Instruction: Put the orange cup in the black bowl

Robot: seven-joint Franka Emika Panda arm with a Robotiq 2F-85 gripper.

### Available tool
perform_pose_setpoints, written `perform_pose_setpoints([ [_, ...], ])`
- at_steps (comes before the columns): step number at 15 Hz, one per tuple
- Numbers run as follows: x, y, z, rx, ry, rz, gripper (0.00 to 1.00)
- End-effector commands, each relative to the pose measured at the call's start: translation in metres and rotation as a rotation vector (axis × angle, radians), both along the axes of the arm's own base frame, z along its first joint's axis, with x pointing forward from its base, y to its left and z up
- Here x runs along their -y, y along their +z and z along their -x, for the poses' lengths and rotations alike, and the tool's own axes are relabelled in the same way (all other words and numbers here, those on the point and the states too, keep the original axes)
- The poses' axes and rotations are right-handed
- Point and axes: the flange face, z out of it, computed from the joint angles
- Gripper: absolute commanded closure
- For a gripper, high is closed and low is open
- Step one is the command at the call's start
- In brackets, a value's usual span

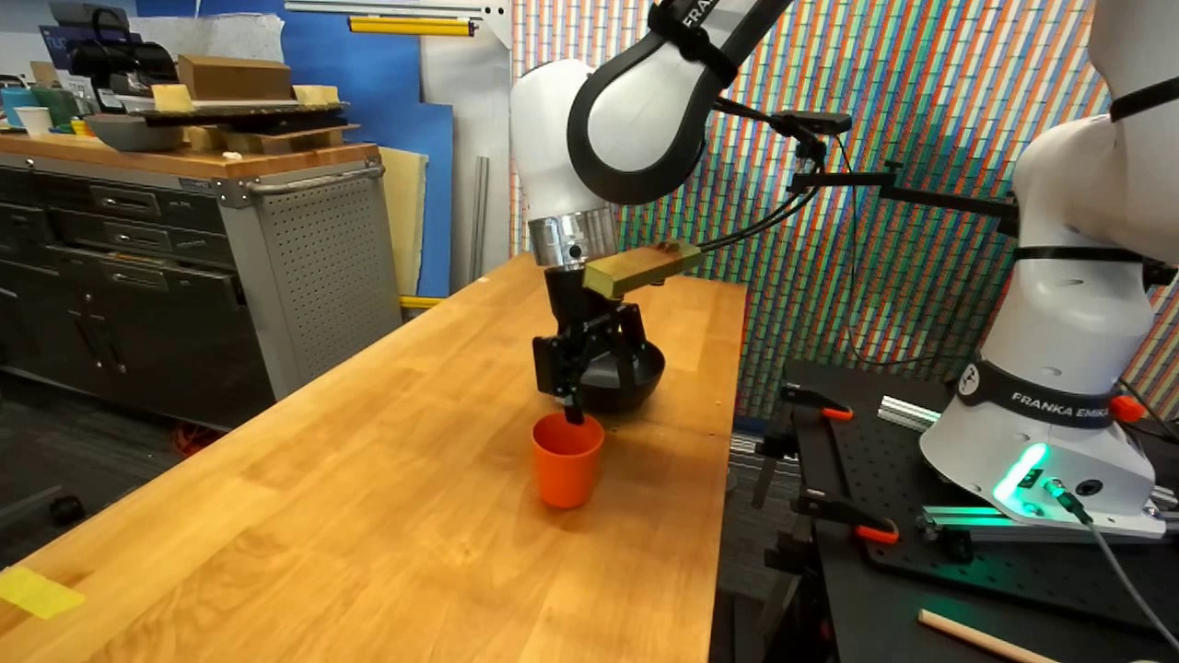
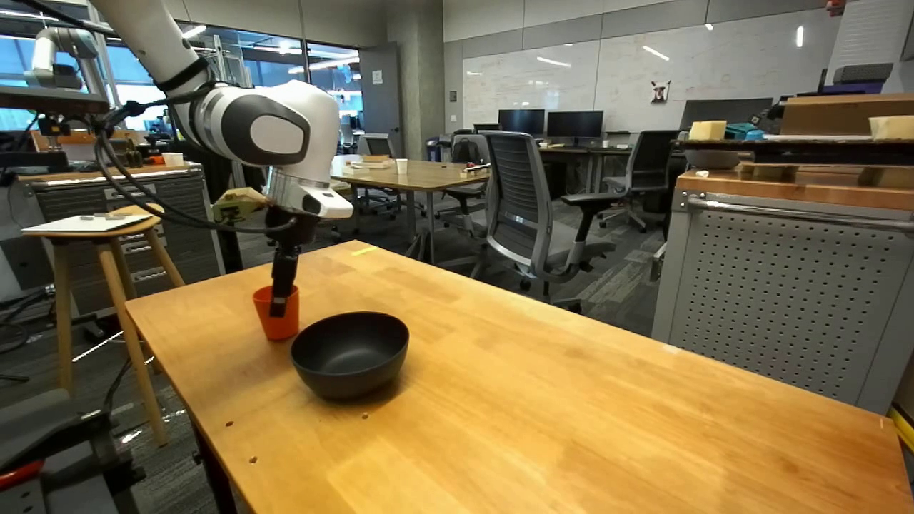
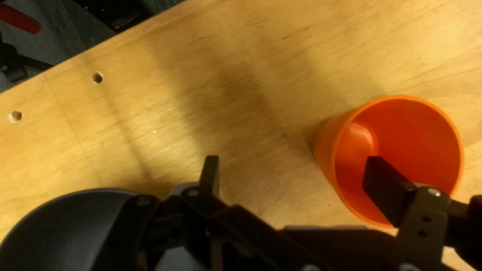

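A: In an exterior view, the orange cup stands on the surface, long axis upright, black bowl behind it. Which way does the cup lie from the pincer?

B: Below it, on the near side. The inner finger crosses the cup's far rim; its mate falls in front of the bowl (line of sight only, no claim of contact).

A: In an exterior view, the outer finger overlaps the cup's outside wall, tip showing lower than the rim. Touching?

B: Cannot tell. I cannot pick out the inner finger there. The bowl sits near the cup, on the outer finger's side.

A: Wrist view, sideways fit?

B: Jaws wide apart, nothing gripped. The inner finger covers part of the cup's mouth; the outer one hangs over the surface between cup and bowl. So only the cup's bowl-side wall lies in the gap, with the mouth's middle off to the inner finger's side.

A: Your reading of the next move?

B: Judgement only: a pinch on that one wall, after lowering if the inner tip sits above the rim (depth unreadable from overhead). Held off-centre, the cup may swing; the carry should go toward the outer finger's side, where the bowl lies.
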Motion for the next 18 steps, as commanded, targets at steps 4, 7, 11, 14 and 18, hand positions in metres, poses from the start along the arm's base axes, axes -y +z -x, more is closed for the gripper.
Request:
perform_pose_setpoints([
  [4,0.009,-0.021,0.013,0.052,-0.012,0.002,0.58],
  [7,0.009,-0.029,0.009,0.094,-0.005,-0.019,0.81],
  [11,0.01,-0.026,0.003,0.128,0.004,-0.047,0.93],
  [14,0.007,-0.012,-0.003,0.147,0.019,-0.048,0.95],
  [18,0.008,0.022,-0.009,0.196,0.027,-0.018,1.0],
])
